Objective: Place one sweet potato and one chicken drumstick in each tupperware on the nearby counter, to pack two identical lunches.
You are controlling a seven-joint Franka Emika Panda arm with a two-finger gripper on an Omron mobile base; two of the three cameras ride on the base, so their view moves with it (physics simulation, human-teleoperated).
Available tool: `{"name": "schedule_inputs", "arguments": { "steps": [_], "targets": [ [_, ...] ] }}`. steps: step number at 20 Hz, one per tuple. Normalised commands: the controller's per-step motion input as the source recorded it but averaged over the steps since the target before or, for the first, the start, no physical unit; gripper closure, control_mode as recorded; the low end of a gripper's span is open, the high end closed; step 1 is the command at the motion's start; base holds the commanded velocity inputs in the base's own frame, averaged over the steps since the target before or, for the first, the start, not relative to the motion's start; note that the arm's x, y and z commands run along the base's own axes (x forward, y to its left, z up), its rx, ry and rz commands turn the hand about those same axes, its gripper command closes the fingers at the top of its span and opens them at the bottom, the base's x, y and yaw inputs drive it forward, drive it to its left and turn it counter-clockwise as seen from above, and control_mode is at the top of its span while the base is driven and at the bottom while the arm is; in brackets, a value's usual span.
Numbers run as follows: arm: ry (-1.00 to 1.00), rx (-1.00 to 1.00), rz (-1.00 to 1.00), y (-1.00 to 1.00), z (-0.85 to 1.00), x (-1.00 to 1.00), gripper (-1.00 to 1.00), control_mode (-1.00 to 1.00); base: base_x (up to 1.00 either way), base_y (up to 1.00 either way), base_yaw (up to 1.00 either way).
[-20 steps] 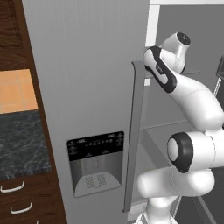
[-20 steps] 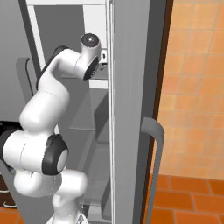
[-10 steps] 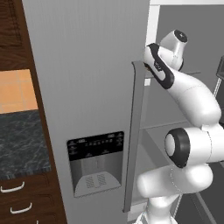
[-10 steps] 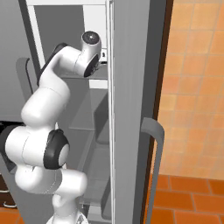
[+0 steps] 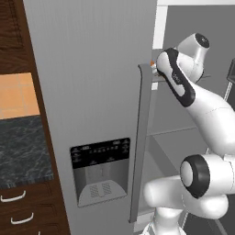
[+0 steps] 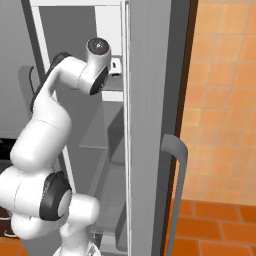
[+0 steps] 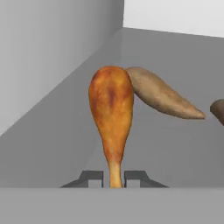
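Observation:
A golden-brown chicken drumstick point(image 7: 112, 113) is held above a grey fridge shelf, its thin bone end pointing at me. My gripper point(image 7: 114, 177) is shut on that bone end, one finger tip on each side. Just behind the drumstick's fat end lies a brown sweet potato point(image 7: 162, 96), tapering to the right. In the base views my arm point(image 5: 183, 82) reaches into the open fridge at upper-shelf height, with the hand point(image 6: 116, 65) past the door's edge. The dark marbled counter point(image 5: 20, 151) is at the left. The tupperware is out of view.
The closed grey fridge door point(image 5: 92, 92) with its long handle point(image 5: 140, 137) and dispenser panel point(image 5: 100, 170) stands left of my arm. The open door and its handle point(image 6: 175, 190) stand to the right. Another brown item point(image 7: 217, 109) peeks in on the shelf. Wooden drawers point(image 5: 18, 206) sit below the counter.
The jaws have closed from wide open onto the drumstick's bone end. The arm's upper joints have shifted only slightly inside the fridge.

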Motion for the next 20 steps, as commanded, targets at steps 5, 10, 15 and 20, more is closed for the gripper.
{"name": "schedule_inputs", "arguments": {
  "steps": [5, 10, 15, 20],
  "targets": [
    [-0.18, -0.02, -0.01, 0.35, 0.0, -1.0, 1.0, -1.0, 0.0, 0.0, 0.0],
    [-0.03, -0.01, -0.13, -0.14, 0.25, -1.0, 1.0, -1.0, 0.0, 0.0, 0.0],
    [0.0, 0.0, -0.13, -0.06, 0.42, -1.0, 1.0, -1.0, 0.0, 0.0, 0.0],
    [0.05, -0.01, -0.09, 0.0, 0.2, -1.0, 1.0, -1.0, 0.0, 0.0, 0.0]
  ]
}}
